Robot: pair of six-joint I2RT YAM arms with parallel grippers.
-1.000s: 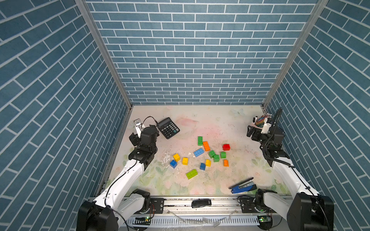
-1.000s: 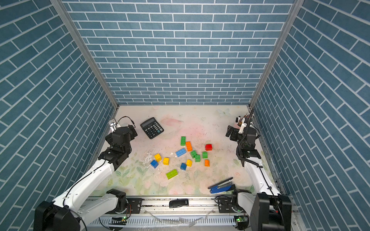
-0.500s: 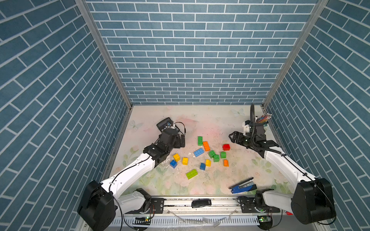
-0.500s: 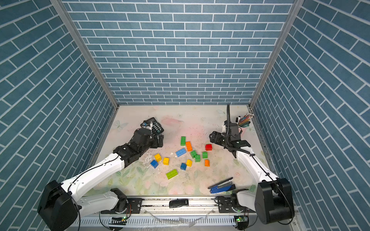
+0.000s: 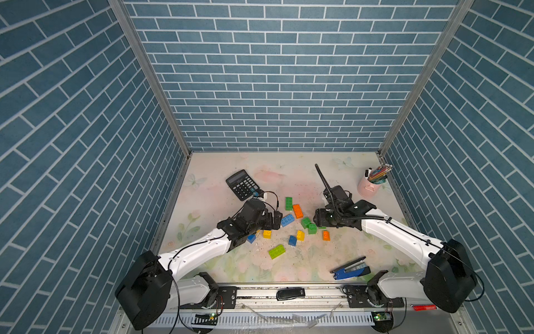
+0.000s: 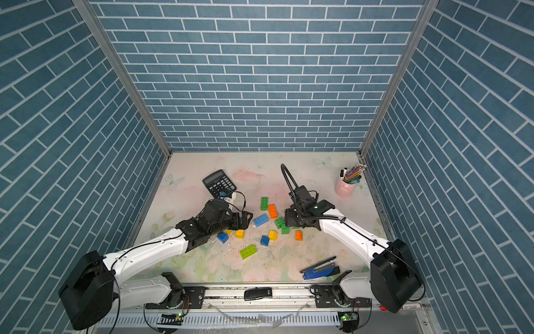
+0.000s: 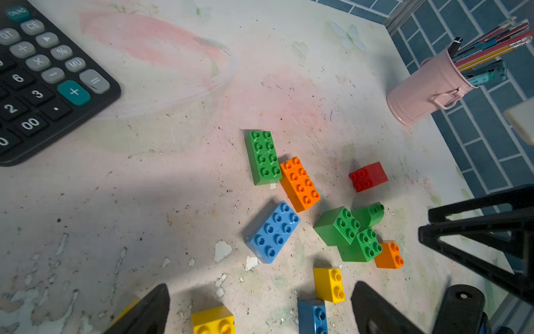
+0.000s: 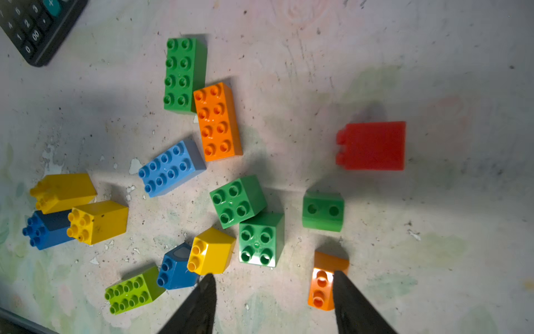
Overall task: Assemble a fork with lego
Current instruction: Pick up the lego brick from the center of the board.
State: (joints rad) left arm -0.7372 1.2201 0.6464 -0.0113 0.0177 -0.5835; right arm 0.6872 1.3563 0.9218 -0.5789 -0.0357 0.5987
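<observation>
The lego lies loose in the middle of the table in both top views: a long green brick [image 5: 288,203], a long orange one [image 5: 298,211], a long blue one [image 5: 287,220], a lime one [image 5: 276,251], and small green, yellow, blue and orange ones. A red brick [image 8: 371,146] shows only in the wrist views. My left gripper [image 5: 274,221] hangs open at the cluster's left edge, over a yellow brick [image 7: 213,319] and a blue one [image 7: 312,316]. My right gripper [image 8: 271,289] is open over bare table, one finger beside a small orange brick [image 8: 320,286].
A black calculator [image 5: 242,184] lies behind the left arm. A pink cup of pens [image 5: 370,186] stands at the back right. A blue stapler [image 5: 351,269] lies near the front edge on the right. Tiled walls close in three sides.
Both arms have swung in from the table's sides to the brick cluster. The right gripper's jaws have narrowed; the left gripper's stay wide.
</observation>
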